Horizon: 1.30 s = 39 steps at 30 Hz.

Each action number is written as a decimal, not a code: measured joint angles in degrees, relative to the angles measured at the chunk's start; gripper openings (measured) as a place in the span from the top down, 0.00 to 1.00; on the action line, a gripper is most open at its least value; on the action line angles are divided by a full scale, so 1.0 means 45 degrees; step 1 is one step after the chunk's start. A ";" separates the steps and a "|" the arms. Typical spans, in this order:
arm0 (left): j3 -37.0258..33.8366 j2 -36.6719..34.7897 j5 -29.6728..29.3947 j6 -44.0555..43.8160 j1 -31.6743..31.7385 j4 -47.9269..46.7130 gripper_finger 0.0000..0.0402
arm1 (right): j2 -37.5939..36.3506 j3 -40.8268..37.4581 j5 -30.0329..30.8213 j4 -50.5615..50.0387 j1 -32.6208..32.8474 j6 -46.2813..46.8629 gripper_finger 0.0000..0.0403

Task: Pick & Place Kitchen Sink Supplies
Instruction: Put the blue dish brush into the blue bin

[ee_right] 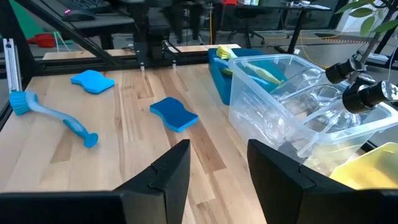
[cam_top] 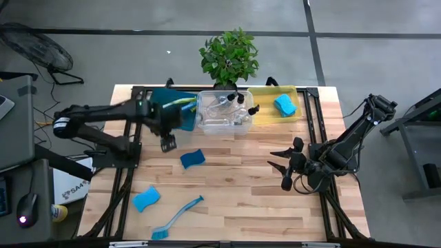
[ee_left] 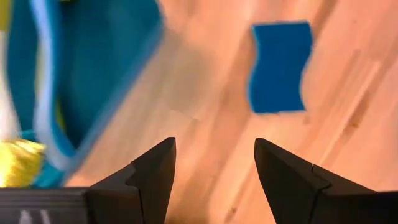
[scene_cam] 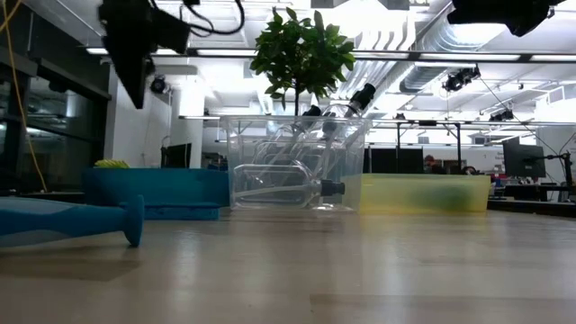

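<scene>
The left gripper (cam_top: 167, 142) hangs with its fingers apart and empty just beside the teal bin (cam_top: 185, 121), and the dark blue sponge (cam_top: 193, 158) lies flat on the table a little beyond and to one side of its fingertips. If it drops straight down from here it would likely close on bare wood or clip the bin wall, since the sponge is off its centre line. The right gripper (cam_top: 287, 167) waits with fingers spread, well apart from the blue brush (cam_top: 176, 218) and the lighter sponge (cam_top: 146, 199).
</scene>
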 joint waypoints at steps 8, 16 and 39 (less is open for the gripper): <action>-0.0804 -0.0011 -0.1127 -0.4449 -0.4657 0.0234 0.47 | 0.0000 0.0000 -0.0001 -0.0042 -0.0005 0.0002 0.62; -0.1795 -0.0010 -0.1865 -0.9306 -0.8808 0.1495 0.47 | 0.0000 0.0000 -0.0243 -0.0042 -0.0001 0.0005 0.62; -0.2667 0.3637 -0.2234 -1.3675 -1.2442 0.8205 0.47 | 0.0000 0.0000 -0.0239 -0.0037 -0.0004 0.0092 0.62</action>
